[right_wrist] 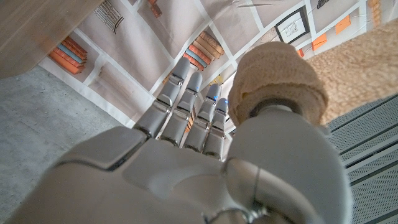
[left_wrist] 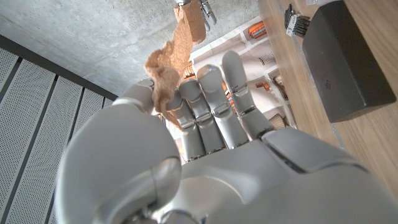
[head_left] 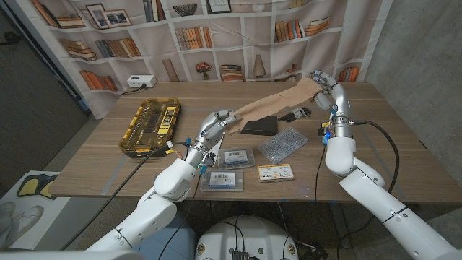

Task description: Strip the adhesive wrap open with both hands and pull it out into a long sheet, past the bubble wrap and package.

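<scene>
Wooden table [head_left: 404,155] carries a yellow organiser case [head_left: 151,126], black package [head_left: 260,126] & bubble wrap [head_left: 283,144]. Tan adhesive wrap [head_left: 278,105] stretches as a long sheet above them, btwn both hands. Left robot hand [head_left: 215,126] pinches its free end; right robot hand [head_left: 325,88] holds the roll.

Your work surface is a wooden table [head_left: 404,155]. Lying on it: a yellow-and-black organizer case [head_left: 150,125] toward the left, a black wedge-shaped box [head_left: 260,126] near centre, a bubble wrap sheet [head_left: 282,144], two clear labelled packages [head_left: 222,180] [head_left: 237,156], and a yellow-edged card [head_left: 278,172].
</scene>
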Motion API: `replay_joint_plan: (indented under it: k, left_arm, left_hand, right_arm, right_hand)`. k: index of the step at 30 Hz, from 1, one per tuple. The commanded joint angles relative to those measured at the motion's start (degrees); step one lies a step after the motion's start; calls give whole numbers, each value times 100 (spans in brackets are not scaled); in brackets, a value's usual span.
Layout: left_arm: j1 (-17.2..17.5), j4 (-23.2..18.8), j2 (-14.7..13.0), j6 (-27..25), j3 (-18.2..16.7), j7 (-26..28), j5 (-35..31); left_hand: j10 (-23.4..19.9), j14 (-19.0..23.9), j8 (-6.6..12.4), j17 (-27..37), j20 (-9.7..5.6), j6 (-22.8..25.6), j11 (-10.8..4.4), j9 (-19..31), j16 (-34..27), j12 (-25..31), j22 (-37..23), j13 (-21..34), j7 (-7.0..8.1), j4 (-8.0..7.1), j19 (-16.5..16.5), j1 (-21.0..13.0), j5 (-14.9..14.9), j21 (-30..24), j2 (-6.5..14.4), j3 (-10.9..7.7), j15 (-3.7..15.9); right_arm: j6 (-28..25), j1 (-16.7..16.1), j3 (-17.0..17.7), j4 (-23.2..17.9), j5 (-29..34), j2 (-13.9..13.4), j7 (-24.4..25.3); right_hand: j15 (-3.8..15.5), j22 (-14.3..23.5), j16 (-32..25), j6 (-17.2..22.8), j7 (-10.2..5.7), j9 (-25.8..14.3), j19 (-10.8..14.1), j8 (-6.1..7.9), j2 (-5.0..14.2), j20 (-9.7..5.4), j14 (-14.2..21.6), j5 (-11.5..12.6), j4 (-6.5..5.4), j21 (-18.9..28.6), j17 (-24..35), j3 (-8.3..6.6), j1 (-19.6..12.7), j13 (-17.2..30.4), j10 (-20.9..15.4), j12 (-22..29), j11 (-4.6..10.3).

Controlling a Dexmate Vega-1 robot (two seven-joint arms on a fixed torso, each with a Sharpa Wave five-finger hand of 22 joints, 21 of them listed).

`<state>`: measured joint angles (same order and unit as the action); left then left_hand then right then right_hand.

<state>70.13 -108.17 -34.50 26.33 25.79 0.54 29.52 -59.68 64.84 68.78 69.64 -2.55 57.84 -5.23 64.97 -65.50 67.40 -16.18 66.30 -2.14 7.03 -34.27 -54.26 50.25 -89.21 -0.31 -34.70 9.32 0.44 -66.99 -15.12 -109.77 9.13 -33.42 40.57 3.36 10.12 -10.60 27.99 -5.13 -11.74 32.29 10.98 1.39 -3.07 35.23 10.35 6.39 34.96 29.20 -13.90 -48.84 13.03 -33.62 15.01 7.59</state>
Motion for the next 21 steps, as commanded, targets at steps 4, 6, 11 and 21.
replay_joint_plan:
  k: [4, 6, 11, 21]
  left_arm:
    - [563, -251, -180, 154, -342, 304, -29]
    - [622, -266, -199, 182, -400, 333, -29]
    - [729, -279, -205, 297, -522, 368, -26]
    - [886, -286, -221, 421, -678, 355, 17]
  left_hand:
    - [-12, 17, -8, 9, -8, 31, -9, -39, -25, 23, -1, 43, 12, 0, -25, 55, 36, -29, 14, -38, -8]
    - [-8, 15, 22, 8, -3, -11, -2, 26, -28, 32, -16, 56, 7, 2, -16, 54, 29, -37, 20, -38, -9]
    - [-16, 16, -17, 6, -4, 20, -3, -62, -30, 6, -12, 11, 5, 10, -20, 53, 27, -35, 13, -41, -7]
    - [-31, 7, -1, 5, -6, 22, 2, -55, -33, -9, 6, -24, -3, 17, -23, 61, 27, -17, 10, -54, -7]
  right_arm:
    - [-20, -17, 111, 40, -107, -25, -28]
    - [-45, -16, 110, 33, -105, -24, -27]
    - [-97, -12, 92, 36, -89, -29, -25]
    - [-153, 75, 50, 35, -37, -42, -26]
  right_hand:
    - [874, 20, -44, -54, 6, 5, -30, -2, 1, 17, -53, 30, 7, -22, 2, 43, 55, 6, 35, -35, -6]
    - [876, 20, -48, -63, 5, 5, -32, -2, 6, 13, -59, 32, 7, -25, 2, 46, 56, 5, 43, -43, -9]
    - [879, 19, -54, -72, 3, 6, -36, 2, 6, 11, -83, 34, 8, -33, -5, 57, 60, 2, 50, -58, -6]
    - [876, 19, -69, -89, 4, 8, -42, 10, 4, 12, -104, 37, 1, -46, -23, 81, 86, -4, 46, -80, -15]
